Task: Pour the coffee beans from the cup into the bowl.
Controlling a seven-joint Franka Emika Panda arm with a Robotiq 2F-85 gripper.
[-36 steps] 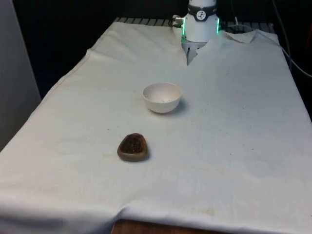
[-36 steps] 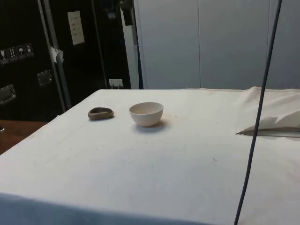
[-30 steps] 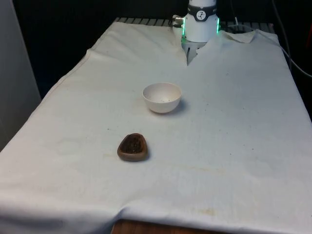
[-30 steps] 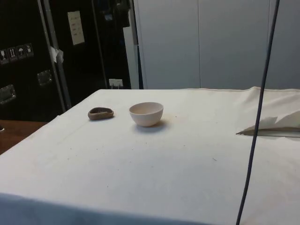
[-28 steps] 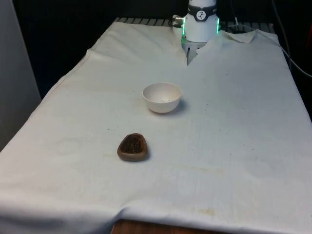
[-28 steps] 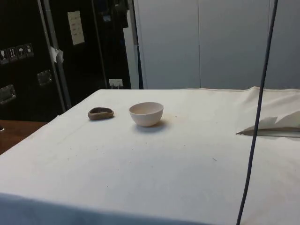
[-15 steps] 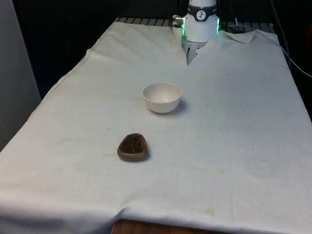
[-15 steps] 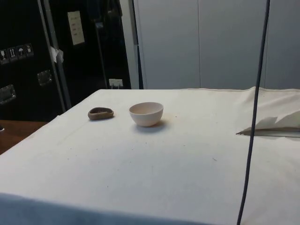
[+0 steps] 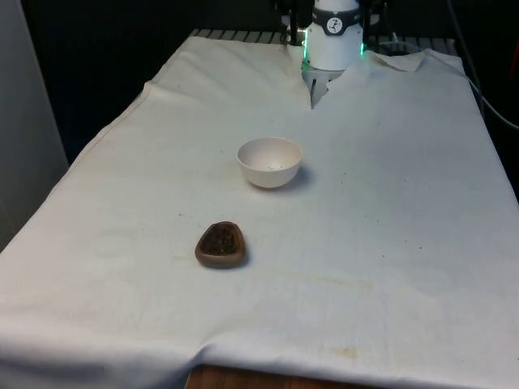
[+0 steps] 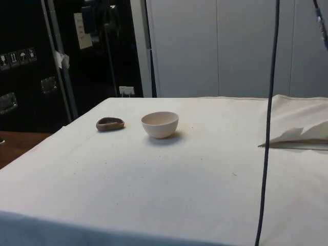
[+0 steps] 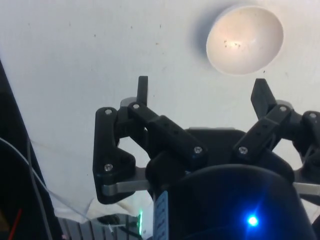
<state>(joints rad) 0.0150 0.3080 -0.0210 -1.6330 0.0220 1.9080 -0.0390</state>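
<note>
I see the brown cup (image 9: 220, 245) sitting flat on the white cloth (image 9: 389, 243), with dark coffee beans (image 9: 219, 240) inside it. It sits level, so the beans stay in. The white bowl (image 9: 269, 161) stands apart from it, at about 1 o'clock from the cup in the front view. The bowl has its open side up, ready to catch beans. I can see only a few tiny dark specks in it, so I think nothing is poured yet.

My gripper (image 11: 202, 90) hangs high above the cloth with its two fingers spread wide and nothing between them. I think it is open so it can fit around the cup. In the wrist view the bowl (image 11: 245, 39) lies just past the fingertips (image 11: 143, 85).

I think my first job is to go down to the cup.
</note>
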